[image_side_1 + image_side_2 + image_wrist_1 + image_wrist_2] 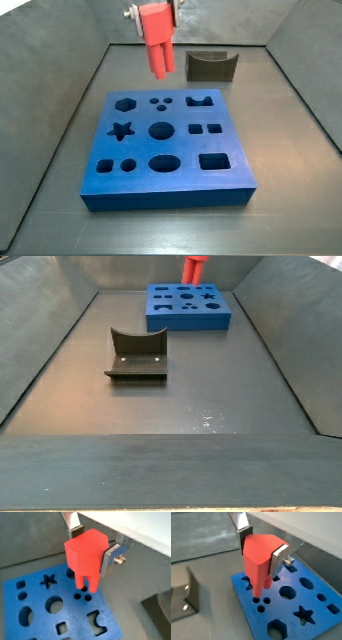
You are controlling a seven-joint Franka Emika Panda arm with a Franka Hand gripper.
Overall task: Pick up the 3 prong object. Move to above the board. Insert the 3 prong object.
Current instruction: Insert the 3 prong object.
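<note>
Above the board [40, 612], the end effector [93, 546] grips the 3 prong object [85, 559].

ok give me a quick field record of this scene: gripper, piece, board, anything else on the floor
gripper: above the board, fingers shut on the 3 prong object
3 prong object: red-orange, upright, prongs down, not yet in the board
board: blue, flat on the floor, cut-outs all unfilled
target: three small holes near the board's edge
other: dark U-notched block beyond the board
</note>
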